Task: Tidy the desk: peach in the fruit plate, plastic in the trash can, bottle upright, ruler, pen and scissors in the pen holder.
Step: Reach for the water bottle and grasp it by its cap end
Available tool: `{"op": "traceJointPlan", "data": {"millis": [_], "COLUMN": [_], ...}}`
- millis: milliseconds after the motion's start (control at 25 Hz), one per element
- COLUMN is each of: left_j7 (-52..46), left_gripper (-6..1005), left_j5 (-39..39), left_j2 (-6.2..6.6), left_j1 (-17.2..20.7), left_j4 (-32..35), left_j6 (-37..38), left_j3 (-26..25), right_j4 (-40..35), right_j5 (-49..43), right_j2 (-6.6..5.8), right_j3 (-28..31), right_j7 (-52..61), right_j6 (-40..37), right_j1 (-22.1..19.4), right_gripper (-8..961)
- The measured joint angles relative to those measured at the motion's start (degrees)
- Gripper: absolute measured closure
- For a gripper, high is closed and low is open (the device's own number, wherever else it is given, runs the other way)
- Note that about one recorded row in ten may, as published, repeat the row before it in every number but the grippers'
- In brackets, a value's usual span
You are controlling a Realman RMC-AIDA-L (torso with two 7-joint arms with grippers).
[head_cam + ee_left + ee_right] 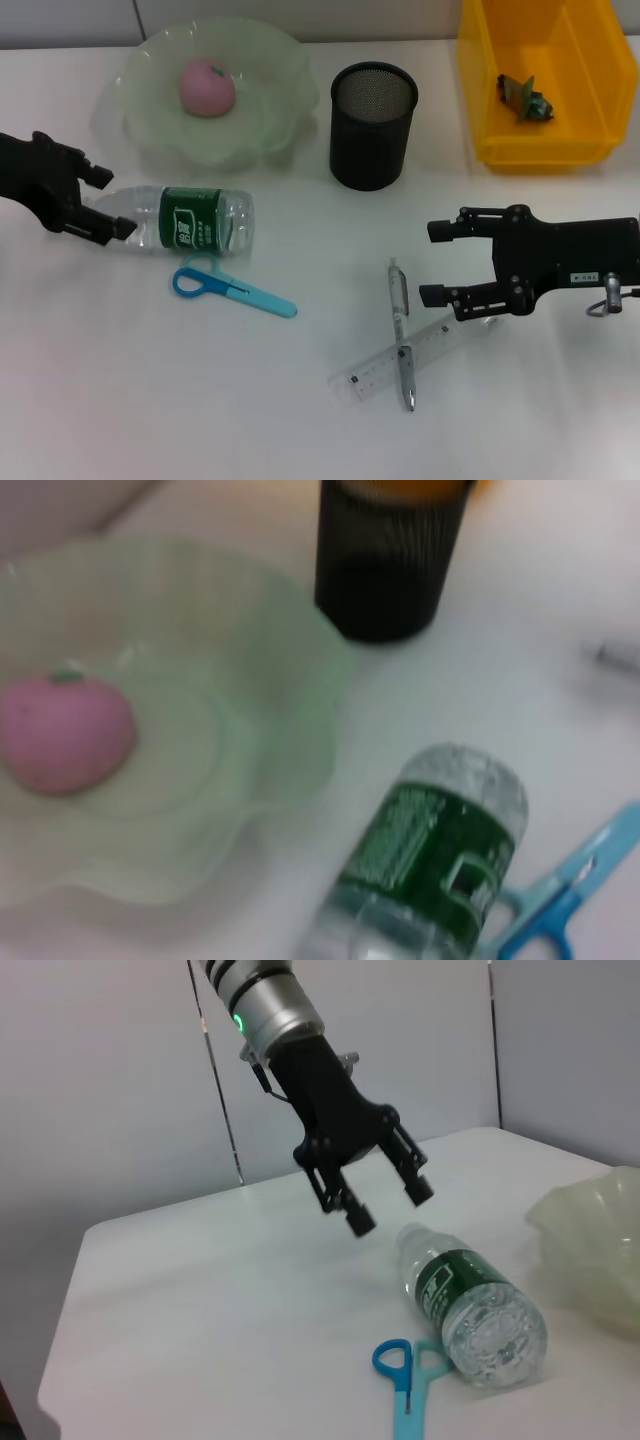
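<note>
The bottle [185, 219] lies on its side near the desk's [120, 380] left edge, cap end at the left gripper [112, 203], whose fingers are spread above the neck. The scissors [232, 288] lie just beside the bottle. The peach [206, 86] sits in the plate [270, 120] by the far edge, the holder [371, 125] next to it. The plastic [524, 97] is in the yellow bin [600, 110] at the far right corner. The pen [400, 330] crosses the ruler [400, 362] near the front edge; the right gripper [437, 262] hovers open beside them.
</note>
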Motion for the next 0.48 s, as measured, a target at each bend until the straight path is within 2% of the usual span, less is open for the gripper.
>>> {"op": "traceJointPlan", "data": {"millis": [120, 280, 320, 480], "left_j7": [0.6, 1.4, 1.8, 1.9], "left_gripper": [273, 273, 273, 274], "left_j5": [6.0, 10.2, 12.5, 13.5], "left_j2": [-1.11, -1.78, -1.98, -2.14], "left_j1": [-2.1, -3.6, -4.1, -4.1], "left_j4": [0.1, 0.1, 0.1, 0.2], "left_j6": [-0.5, -1.7, -3.6, -6.7], "left_j3": [0.1, 0.6, 2.4, 7.3], "right_j4": [0.0, 0.0, 0.0, 0.1], "right_j5": [0.0, 0.3, 0.3, 0.4], "right_j2": [-0.02, 0.13, 0.13, 0.52], "right_j3": [0.3, 0.4, 0.4, 0.4], "right_j7": [0.9, 2.2, 2.2, 2.9], "right_j6": [0.1, 0.8, 0.8, 2.6], "right_j1": [0.1, 0.1, 0.1, 0.2], "right_gripper": [119, 119, 120, 120]}}
